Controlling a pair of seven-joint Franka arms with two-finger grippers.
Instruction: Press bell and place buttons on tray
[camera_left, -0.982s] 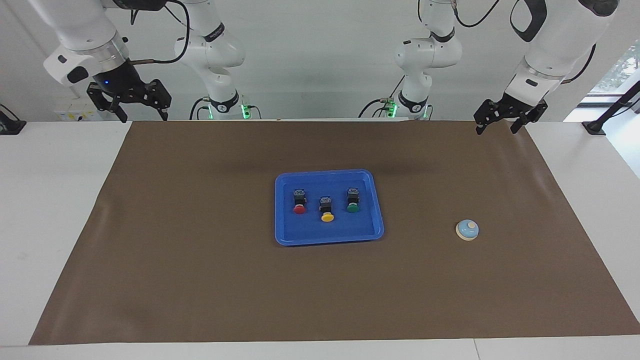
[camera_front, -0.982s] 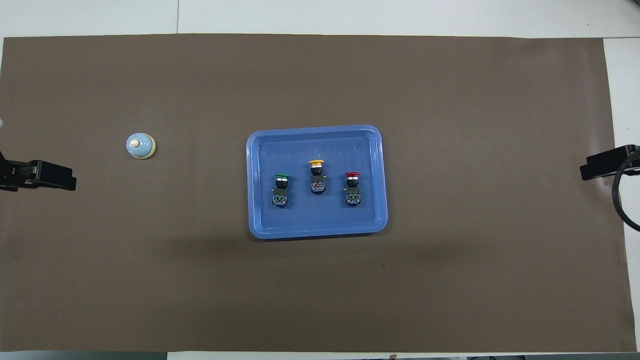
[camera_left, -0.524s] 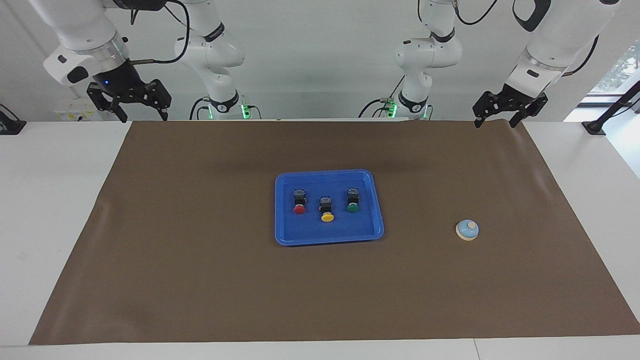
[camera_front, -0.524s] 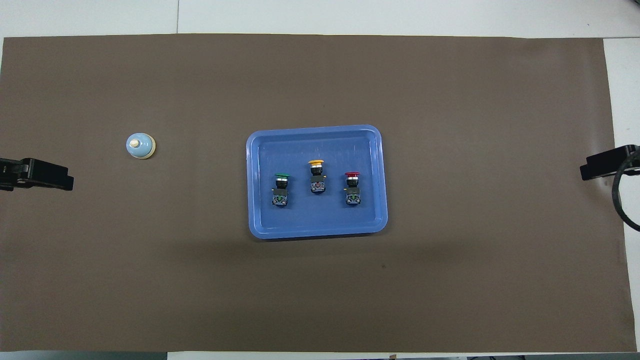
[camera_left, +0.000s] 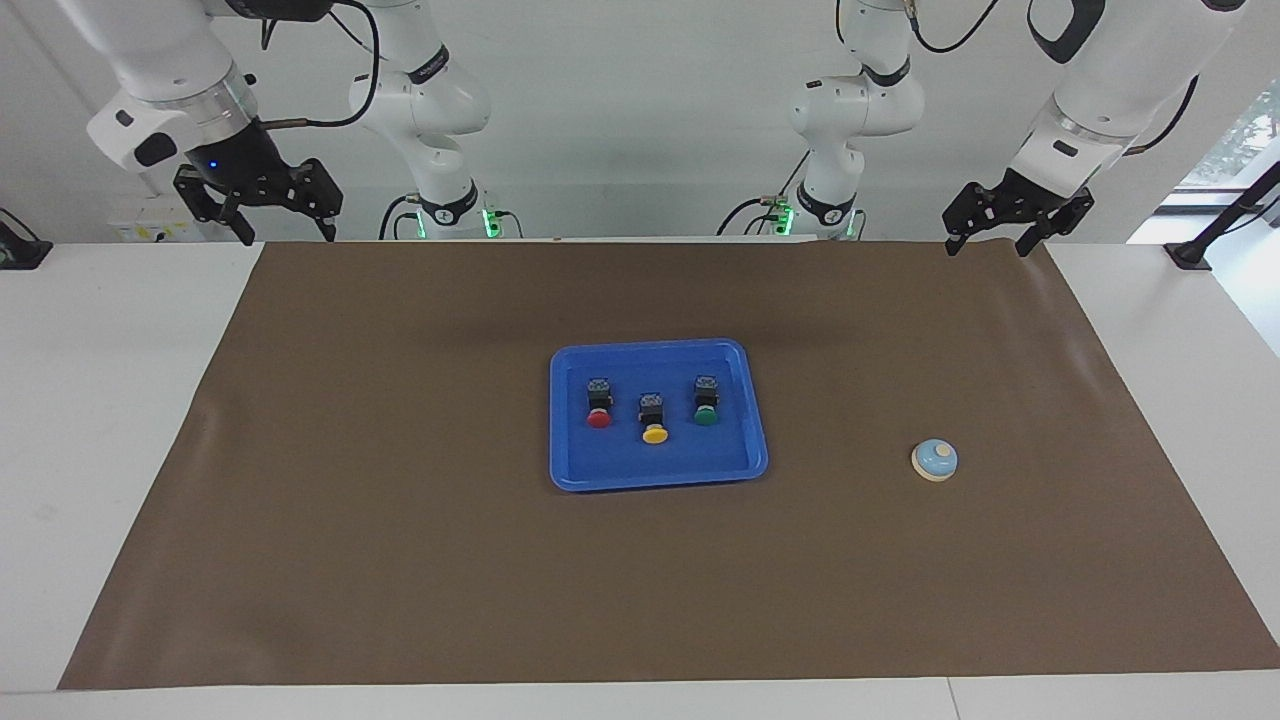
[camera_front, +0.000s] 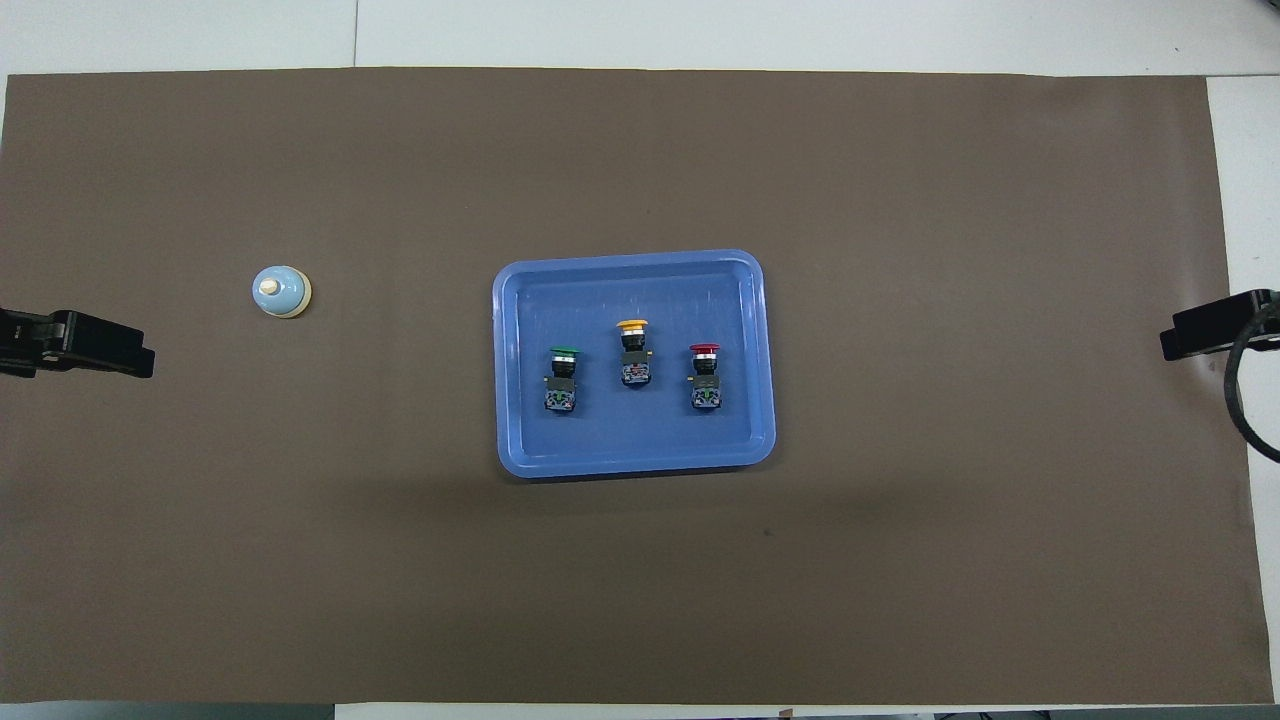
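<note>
A: A white bench (camera_left: 120, 400) carries a wide brown mat (camera_left: 400, 560) under a plain pale wall. What sits on it?

B: Mid-mat lies the blue plastic rectangular tray with rounded corners and a shallow raised rim (camera_left: 566, 474) (camera_front: 758, 350), its long axis running from one arm's end of the bench to the other. All three push-button switches lie in it on their sides, apart from one another.

A: Which way do they point?

B: Each black blocky body is toward the robots and each round mushroom cap points away from them, so their long axes cross the tray's. The red-capped button (camera_left: 599, 403) (camera_front: 705, 377) is toward the right arm's end, the green-capped button (camera_left: 706, 399) (camera_front: 562, 379) toward the left arm's end, and the yellow-capped button (camera_left: 654, 417) (camera_front: 633, 351) lies between them, a little farther from the robots.

A: And the bell?

B: The small round light-blue bell with a cream base ring and cream knob (camera_left: 935, 460) (camera_front: 281, 291) stands upright on the mat, well apart from the tray, toward the left arm's end.

A: The arms?

B: Both wait, raised. The left gripper (camera_left: 988, 239) (camera_front: 112, 353) hangs over the mat's short edge at its own end, about midway along, fingers spread and empty. The right gripper (camera_left: 288, 229) (camera_front: 1190, 343) hangs by the middle of the short edge at its own end, also spread, holding nothing.
</note>
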